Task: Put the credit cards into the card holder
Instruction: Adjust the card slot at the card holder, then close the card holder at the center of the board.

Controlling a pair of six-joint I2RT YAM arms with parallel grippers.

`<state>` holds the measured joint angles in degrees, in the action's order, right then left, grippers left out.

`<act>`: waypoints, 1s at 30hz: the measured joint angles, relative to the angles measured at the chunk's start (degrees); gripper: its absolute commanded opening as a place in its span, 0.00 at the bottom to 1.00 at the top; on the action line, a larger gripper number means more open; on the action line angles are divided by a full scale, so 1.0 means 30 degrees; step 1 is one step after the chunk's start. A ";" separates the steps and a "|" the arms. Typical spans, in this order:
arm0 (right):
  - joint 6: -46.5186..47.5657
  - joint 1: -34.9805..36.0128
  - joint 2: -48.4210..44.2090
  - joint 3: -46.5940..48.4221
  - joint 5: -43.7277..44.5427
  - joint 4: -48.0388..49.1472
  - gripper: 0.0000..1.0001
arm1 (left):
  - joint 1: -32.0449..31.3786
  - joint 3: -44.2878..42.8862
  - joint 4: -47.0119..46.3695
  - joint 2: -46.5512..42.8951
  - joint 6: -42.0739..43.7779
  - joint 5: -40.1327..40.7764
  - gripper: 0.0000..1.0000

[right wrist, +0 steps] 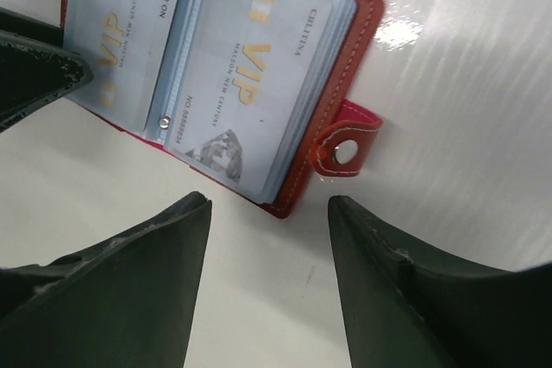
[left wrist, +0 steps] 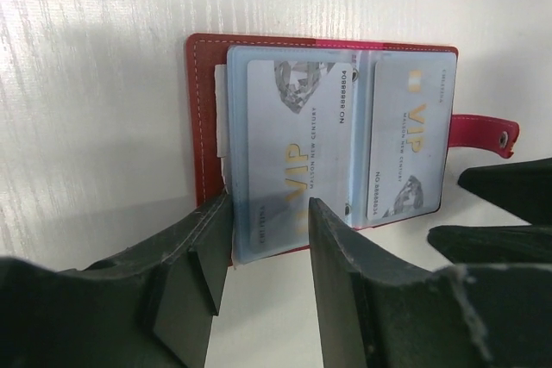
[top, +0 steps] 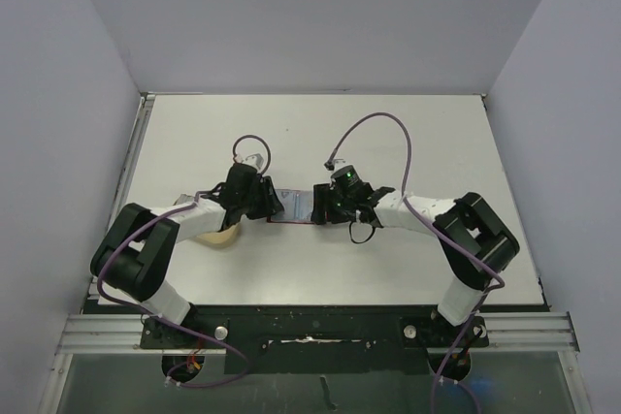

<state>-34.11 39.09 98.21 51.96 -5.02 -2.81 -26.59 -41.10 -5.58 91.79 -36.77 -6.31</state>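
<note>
Out in the middle, the red card holder point(left wrist: 203, 109) lies open; left gripper point(left wrist: 270, 221) straddles a VIP card point(left wrist: 289, 144), grip unclear; right gripper point(right wrist: 269, 208) gapes empty.

Red card holder point(left wrist: 203, 118) open, credit cards point(left wrist: 293, 157) sleeved

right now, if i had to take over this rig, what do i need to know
The wallet lies open on the table, between the claws.
The left claw is open, astride the near end of the left card; contact unclear.
The right claw is open and empty, hovering at the near edge by the snap tab.
Done: the right card sits squarely inside.
The left card lies within its sleeve too. No loose cards in view.
</note>
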 measured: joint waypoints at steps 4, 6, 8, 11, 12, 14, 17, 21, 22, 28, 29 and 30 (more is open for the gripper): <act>0.0197 -0.0015 -0.0546 0.0401 0.1020 -0.0976 0.63 | -0.0255 -0.0357 0.0685 0.0066 0.0452 0.0517 0.34; 0.0240 -0.0051 -0.0714 0.0729 0.1494 -0.1173 0.63 | -0.0423 -0.0503 0.0954 0.0117 0.0627 0.0911 0.34; 0.0291 -0.0160 -0.0721 0.1064 0.1836 -0.1209 0.64 | -0.0634 -0.0736 0.1275 0.0211 0.0831 0.1341 0.34; 0.0357 -0.0415 -0.0678 0.1435 0.2171 -0.1260 0.64 | -0.0852 -0.1107 0.1792 0.0342 0.1013 0.1829 0.33; 0.0386 -0.0539 -0.0627 0.1603 0.2317 -0.1268 0.64 | -0.0874 -0.1173 0.1923 0.0350 0.1042 0.1923 0.34; 0.0466 -0.0670 -0.0430 0.1894 0.2477 -0.1253 0.63 | -0.0889 -0.1239 0.2084 0.0350 0.1042 0.1996 0.38; 0.0590 -0.0867 0.0182 0.2368 0.2608 -0.1217 0.60 | -0.0889 -0.1326 0.2208 0.0350 0.1027 0.1996 0.40; 0.0685 -0.0969 0.0954 0.2433 0.2608 -0.1122 0.52 | -0.0648 -0.1413 0.2237 0.0350 0.0933 0.1632 0.44; 0.0692 -0.1020 0.1158 0.2433 0.2557 -0.1122 0.50 | -0.0510 -0.1428 0.2229 0.0350 0.0911 0.1435 0.45; 0.0721 -0.1020 0.1515 0.2433 0.2368 -0.1086 0.33 | 0.0277 -0.1479 0.2244 0.0350 0.0838 0.0874 0.46; 0.0721 -0.1020 0.1523 0.2426 0.2324 -0.1078 0.30 | 0.0335 -0.1523 0.2251 0.0350 0.0838 0.0852 0.46; 0.0707 -0.1020 0.1523 0.2426 0.2302 -0.1071 0.29 | 0.0437 -0.1566 0.2251 0.0350 0.0838 0.0845 0.46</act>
<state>-31.99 36.03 102.78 59.24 1.89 -6.02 -25.28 -45.80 1.17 92.84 -34.26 -3.77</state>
